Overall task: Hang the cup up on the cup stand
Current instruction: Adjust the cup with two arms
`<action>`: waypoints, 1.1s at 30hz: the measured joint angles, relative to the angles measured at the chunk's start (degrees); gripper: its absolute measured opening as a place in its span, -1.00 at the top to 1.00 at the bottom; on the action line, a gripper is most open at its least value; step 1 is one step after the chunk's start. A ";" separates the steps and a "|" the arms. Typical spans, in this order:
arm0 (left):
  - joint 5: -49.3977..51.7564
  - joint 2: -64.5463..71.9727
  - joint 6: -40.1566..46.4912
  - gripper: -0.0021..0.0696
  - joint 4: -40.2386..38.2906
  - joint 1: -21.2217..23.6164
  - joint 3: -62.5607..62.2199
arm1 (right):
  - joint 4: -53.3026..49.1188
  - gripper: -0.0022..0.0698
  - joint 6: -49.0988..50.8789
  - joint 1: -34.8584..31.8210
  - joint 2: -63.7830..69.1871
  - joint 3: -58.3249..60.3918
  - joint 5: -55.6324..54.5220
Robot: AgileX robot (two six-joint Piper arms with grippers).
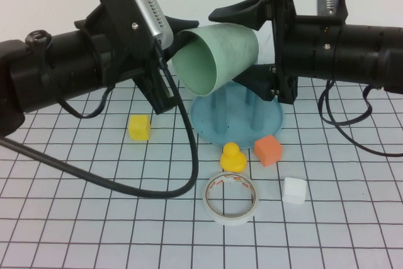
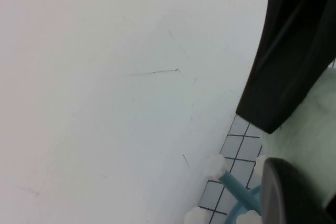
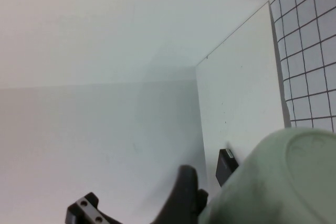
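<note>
The pale mint-green cup [image 1: 220,55] hangs in the air on its side, mouth facing the near left, right above the blue cup stand [image 1: 264,121]. My left gripper [image 1: 179,36] reaches in from the left and is shut on the cup's rim. My right gripper [image 1: 230,47] comes from the right and stands open, one finger over the cup's base end and one under it. The cup hides the tops of the stand's pegs in the high view. The left wrist view shows a blue peg [image 2: 233,184] with white caps beside the cup [image 2: 310,129]. The cup's bottom [image 3: 283,177] fills the lower right corner of the right wrist view.
On the gridded table lie a yellow cube [image 1: 140,127], a yellow duck [image 1: 232,157], an orange cube [image 1: 269,150], a white cube [image 1: 295,190] and a white tape roll [image 1: 231,198]. A black cable [image 1: 126,184] loops over the table under the left arm.
</note>
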 joint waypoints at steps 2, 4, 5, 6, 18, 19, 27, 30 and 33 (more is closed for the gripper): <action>0.00 0.00 0.00 0.92 0.00 0.00 0.00 | 0.00 -0.98 0.00 0.29 0.00 0.00 -0.01; -0.25 0.00 0.00 0.92 0.00 0.00 0.00 | 0.00 -0.99 0.00 0.58 0.00 0.00 -0.01; -0.30 0.00 0.00 0.92 0.00 0.00 0.00 | 0.00 -0.99 0.10 0.87 0.00 0.00 -0.01; -0.59 0.00 0.00 0.92 0.00 0.00 0.00 | 0.00 -0.99 0.10 0.99 0.00 0.00 -0.01; -1.57 0.00 0.00 0.92 0.00 0.00 0.00 | 0.11 -0.99 0.18 1.51 0.00 0.00 -0.83; -1.67 0.00 0.00 0.92 0.00 -0.10 0.00 | 0.11 -0.99 0.18 1.51 0.00 0.00 -0.83; -2.40 0.00 -0.69 0.92 0.00 -0.36 0.00 | 0.18 -0.94 0.18 1.51 0.00 0.00 -0.83; -2.53 0.00 -1.23 0.92 0.00 -0.36 0.00 | 0.49 -0.83 0.18 1.51 0.00 0.00 -1.04; -2.53 0.00 -1.60 0.92 0.00 -0.36 0.00 | 0.60 -0.82 0.23 1.51 0.00 0.00 -1.17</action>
